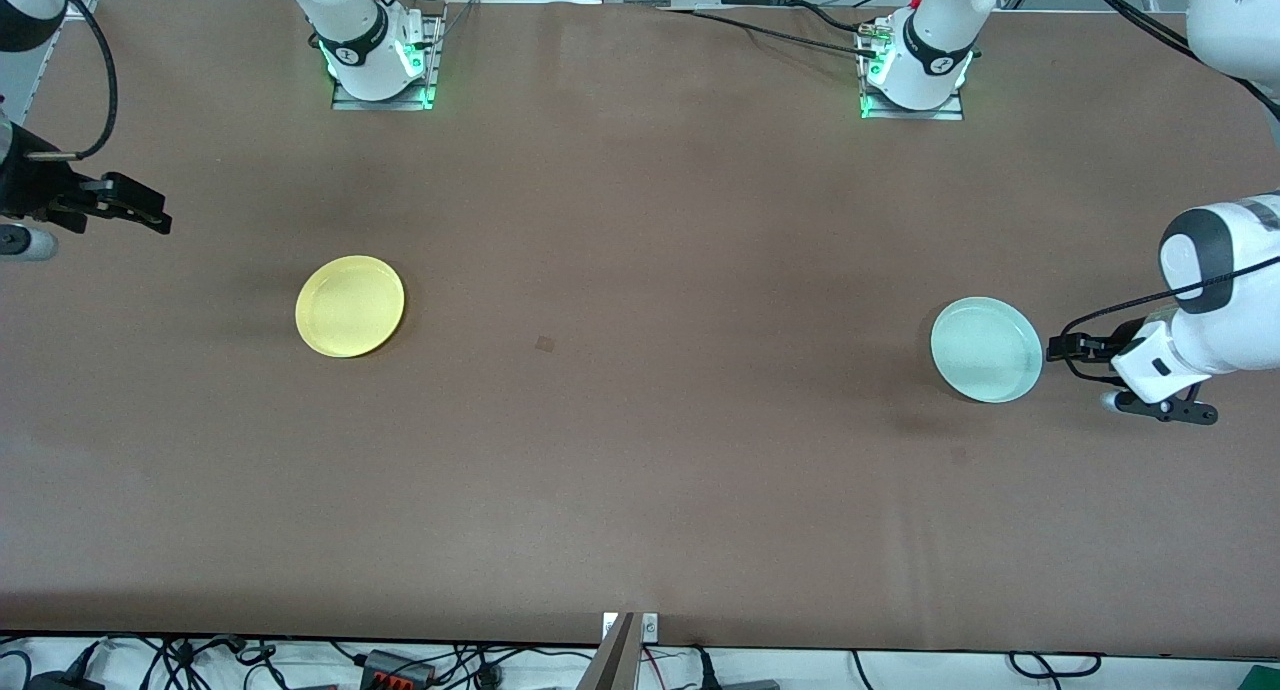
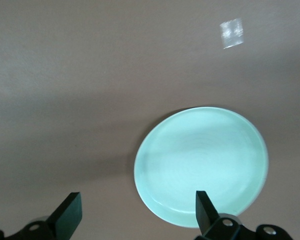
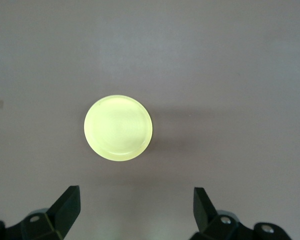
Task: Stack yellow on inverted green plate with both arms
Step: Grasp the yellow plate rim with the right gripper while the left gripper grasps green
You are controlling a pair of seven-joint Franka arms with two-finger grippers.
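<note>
2 plates on the brown table (image 1: 640, 450), well apart. The yellow plate (image 1: 350, 306) lies toward the right arm's end, rim up, nothing on it or touching it. The green plate (image 1: 986, 349) lies toward the left arm's end, a bit nearer the front cam than the yellow one. It also sits flat w/ its hollow side up, so not flipped yet.

Left gripper (image 1: 1058, 349) is well above the table, just beside the green plate's rim on the side toward the table's end, pointing at the plate. Fingers spread wide, holding nothing. In the left wrist view the green plate (image 2: 201, 167) fills the area just ahead of the gripper (image 2: 138, 210), 1 fingertip (image 2: 204, 204) overlapping the plate's edge; it's not actually touching.

Right gripper (image 1: 150, 210) hangs up in the air over the table's edge at the right arm's end, well apart from the yellow plate. Fingers wide apart too, empty. The right wrist view has the yellow plate (image 3: 118, 128) centered ahead of the gripper (image 3: 136, 205), w/ bare table between them.

Small darker square mark (image 1: 544, 344) on the table between the 2 plates.
</note>
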